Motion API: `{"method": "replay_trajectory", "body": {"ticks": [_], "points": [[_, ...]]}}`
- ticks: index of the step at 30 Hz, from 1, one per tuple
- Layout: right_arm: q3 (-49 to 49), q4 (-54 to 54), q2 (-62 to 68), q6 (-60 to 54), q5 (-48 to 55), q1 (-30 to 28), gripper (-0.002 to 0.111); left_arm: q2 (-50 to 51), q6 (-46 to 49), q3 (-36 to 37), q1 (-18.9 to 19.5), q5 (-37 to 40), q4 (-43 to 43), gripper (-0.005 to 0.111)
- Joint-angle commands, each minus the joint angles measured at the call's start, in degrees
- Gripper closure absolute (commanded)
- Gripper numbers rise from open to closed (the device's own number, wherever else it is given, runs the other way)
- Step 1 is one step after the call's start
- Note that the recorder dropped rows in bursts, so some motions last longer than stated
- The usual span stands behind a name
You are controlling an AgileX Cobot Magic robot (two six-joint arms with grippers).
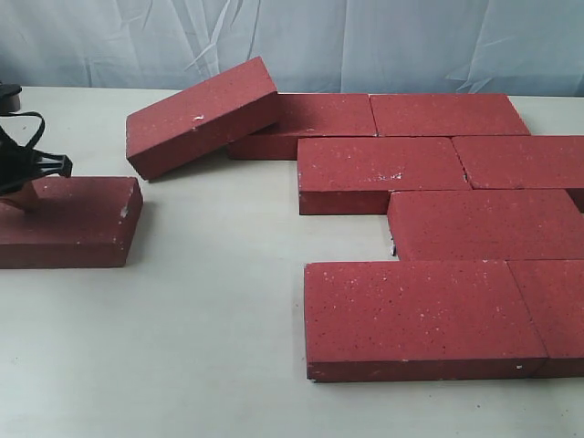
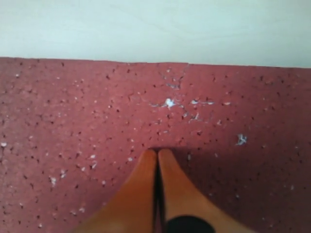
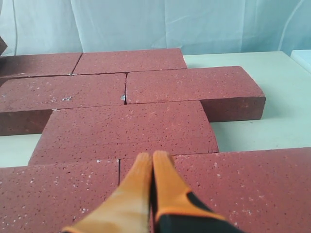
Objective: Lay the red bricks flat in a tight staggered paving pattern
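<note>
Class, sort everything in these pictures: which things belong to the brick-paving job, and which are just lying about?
Job: paved red bricks; tilted brick; lone brick; left gripper and right gripper, both shut.
Lying about: backdrop cloth; table.

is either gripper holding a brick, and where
Nothing held: left gripper is shut, tips at the lone brick; right gripper shut over the paved bricks.
</note>
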Motion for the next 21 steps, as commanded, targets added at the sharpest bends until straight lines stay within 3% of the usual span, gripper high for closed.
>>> {"method": "replay_trajectory", "body": {"ticks": [1, 15, 21], "points": [[0.27, -0.05, -0.39, -0.21, -0.41, 0.3, 0.109, 0.76, -0.06, 2.53, -2.91, -0.03, -7.76, 0.107], [0.27, -0.17, -0.39, -0.21, -0.41, 0.3, 0.109, 0.76, -0.06, 2.55, -10.72, -5.59, -17.59, 0.107], [0.27, -0.17, -0.39, -0.21, -0.41, 0.3, 0.109, -1.05, -0.06, 1.48, -10.84, -3.72, -18.33, 0.107]]}}
